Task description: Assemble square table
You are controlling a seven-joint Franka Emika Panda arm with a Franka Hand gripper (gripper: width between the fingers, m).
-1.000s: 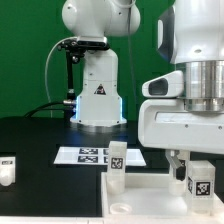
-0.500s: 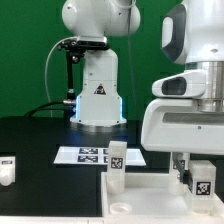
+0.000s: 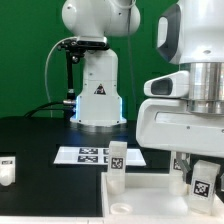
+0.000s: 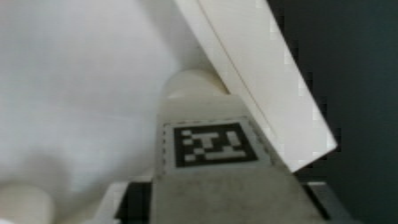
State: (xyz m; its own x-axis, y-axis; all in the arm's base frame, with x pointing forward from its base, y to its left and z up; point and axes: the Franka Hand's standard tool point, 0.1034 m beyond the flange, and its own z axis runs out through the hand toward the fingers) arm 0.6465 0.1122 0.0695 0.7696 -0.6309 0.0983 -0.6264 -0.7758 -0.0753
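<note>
Tool point(image 3: 199, 176) has closed in and now pinches the lower-right leg point(image 3: 203, 184), tilting it. Tabletop point(image 3: 140, 196) already has legs standing in its corners, so not all the legs are still to do.

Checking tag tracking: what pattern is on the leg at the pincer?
White leg with a black-and-white square tag; clearest in the wrist view.

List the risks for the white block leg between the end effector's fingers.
1. The end effector straddles the white tagged block leg right beside the white square tabletop's raised rim; a finger may catch that rim.
2. The leg looks tilted in the exterior view, so a grip could be skewed and slip.
</note>
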